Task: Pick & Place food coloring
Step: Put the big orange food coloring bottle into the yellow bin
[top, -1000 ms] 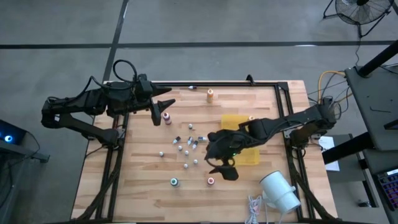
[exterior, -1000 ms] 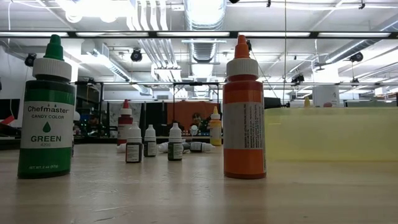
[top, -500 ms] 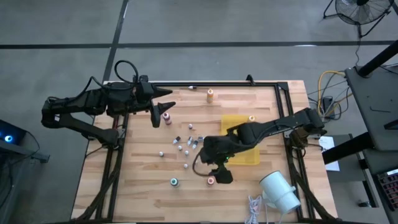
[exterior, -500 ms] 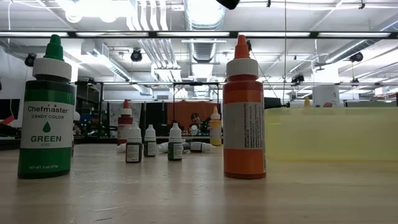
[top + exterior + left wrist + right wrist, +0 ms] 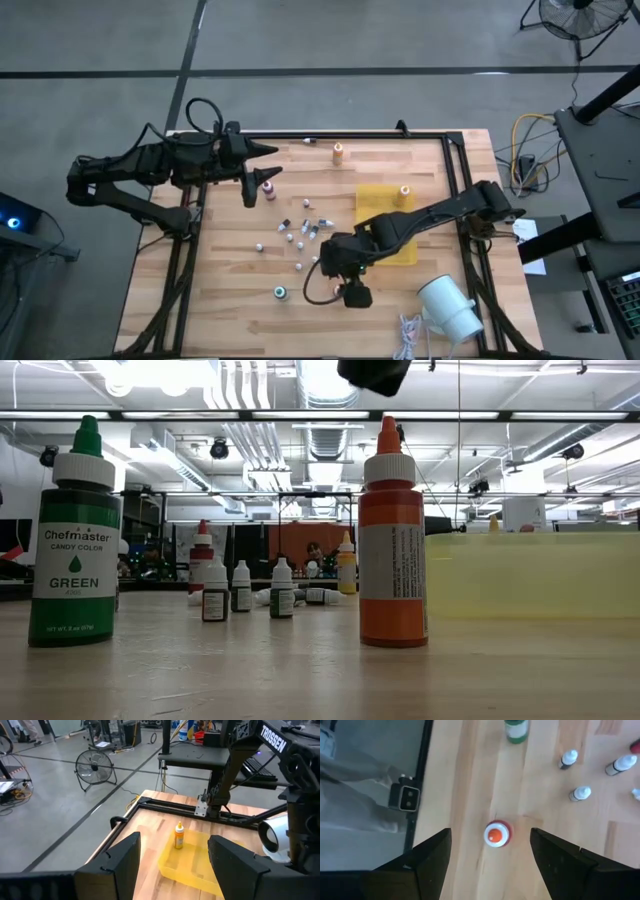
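Orange-topped bottle (image 5: 496, 833) upright on counter (image 5: 230, 290), near front edge, green bottle (image 5: 281, 293) beside; right gripper (image 5: 490, 845) above it, fingers (image 5: 432, 855) wide, apparently not touching; left gripper (image 5: 172, 855) hovers far corner, fingers spread, empty

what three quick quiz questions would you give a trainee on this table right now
1. True or false: the right gripper is shut on the orange-topped bottle.
2. What stands on the yellow mat? A: a green-topped bottle. B: a small yellow bottle. C: a white cylinder.
3. Which gripper hovers beside the pink-topped bottle?

Key: 1. False, it is open above it. 2. B. 3. The left gripper, open.
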`<state>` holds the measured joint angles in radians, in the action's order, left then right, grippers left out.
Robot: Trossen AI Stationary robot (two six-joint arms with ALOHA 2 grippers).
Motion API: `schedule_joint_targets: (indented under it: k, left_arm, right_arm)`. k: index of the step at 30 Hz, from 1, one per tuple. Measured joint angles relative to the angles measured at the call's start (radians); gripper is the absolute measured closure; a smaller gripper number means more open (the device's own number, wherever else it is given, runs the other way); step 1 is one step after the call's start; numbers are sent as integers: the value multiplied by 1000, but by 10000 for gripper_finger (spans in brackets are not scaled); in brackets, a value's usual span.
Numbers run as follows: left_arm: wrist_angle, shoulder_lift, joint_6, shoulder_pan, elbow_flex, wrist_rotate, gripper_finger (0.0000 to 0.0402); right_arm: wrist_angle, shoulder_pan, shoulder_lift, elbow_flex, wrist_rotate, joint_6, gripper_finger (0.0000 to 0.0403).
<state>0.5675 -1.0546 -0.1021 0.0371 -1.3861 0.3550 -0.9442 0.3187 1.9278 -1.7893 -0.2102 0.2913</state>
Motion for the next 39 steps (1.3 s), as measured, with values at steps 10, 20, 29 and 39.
schedule_joint_targets:
  k: [10,20,29,39]
  left_arm:
    - [13,0,-1,0,0,-3,197]
    - [13,0,-28,0,0,-3,197]
    - [13,0,-32,0,0,-3,197]
    - [15,0,-56,0,0,-3,197]
  right_arm:
    - [-50,11,87,1,0,-129,143]
    - [-48,24,95,2,0,-135,149]
    - [-52,54,95,2,0,-185,149]
    - [-51,55,94,2,18,-190,153]
